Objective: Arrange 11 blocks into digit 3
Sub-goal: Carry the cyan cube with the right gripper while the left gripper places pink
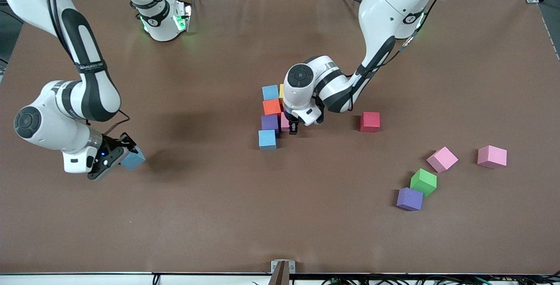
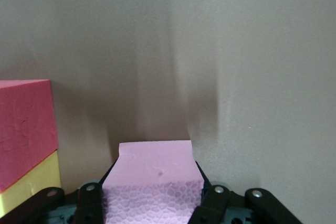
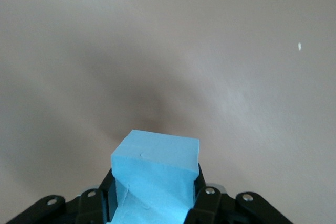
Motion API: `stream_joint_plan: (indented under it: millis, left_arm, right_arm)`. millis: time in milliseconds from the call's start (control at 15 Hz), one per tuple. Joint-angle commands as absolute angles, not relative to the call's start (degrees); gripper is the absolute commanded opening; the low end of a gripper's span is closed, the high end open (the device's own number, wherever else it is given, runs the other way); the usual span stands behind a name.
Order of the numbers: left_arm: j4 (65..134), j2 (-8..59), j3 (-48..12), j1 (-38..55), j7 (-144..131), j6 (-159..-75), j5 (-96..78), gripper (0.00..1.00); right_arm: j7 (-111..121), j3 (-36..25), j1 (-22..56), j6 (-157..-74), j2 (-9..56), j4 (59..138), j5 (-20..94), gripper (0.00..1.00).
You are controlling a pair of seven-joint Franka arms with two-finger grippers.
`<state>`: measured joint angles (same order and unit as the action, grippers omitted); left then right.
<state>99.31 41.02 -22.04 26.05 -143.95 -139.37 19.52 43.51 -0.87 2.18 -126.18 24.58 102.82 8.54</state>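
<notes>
Column of matte blocks (image 1: 271, 116), left end effector (image 1: 292, 126) clamping pink cube (image 2: 153, 182), right end effector (image 1: 114, 159) clamping blue cube (image 3: 155, 177)

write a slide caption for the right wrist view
Right hand shut on a blue block, seen above bare brown table.

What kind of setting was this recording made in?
Probably a robotics lab: a brown-covered table, small foam cubes such as the green cube, and cables along the table's edge nearest the front camera.
</notes>
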Motion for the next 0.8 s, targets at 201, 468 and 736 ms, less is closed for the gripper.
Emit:
stream_joint_plan:
  millis: [201, 468, 736]
  left_arm:
    - [98.0, 42.1, -21.45, 26.54, -144.76, -139.92, 21.36, 0.06]
    - [96.94, 42.89, -21.45, 26.63, -144.84, -139.92, 21.44, 0.09]
    - [96.86, 43.07, -21.45, 26.19, -144.76, -139.92, 22.15, 0.14]
  right_arm:
    - [14.72, -0.88, 12.63, -119.0, 36.19, 84.49, 9.14, 0.27]
    - [-1.56, -0.88, 19.49, -119.88, 43.84, 76.93, 10.9, 0.27]
    - [-11.84, -0.97, 23.72, -120.41, 48.68, 71.03, 10.9, 0.27]
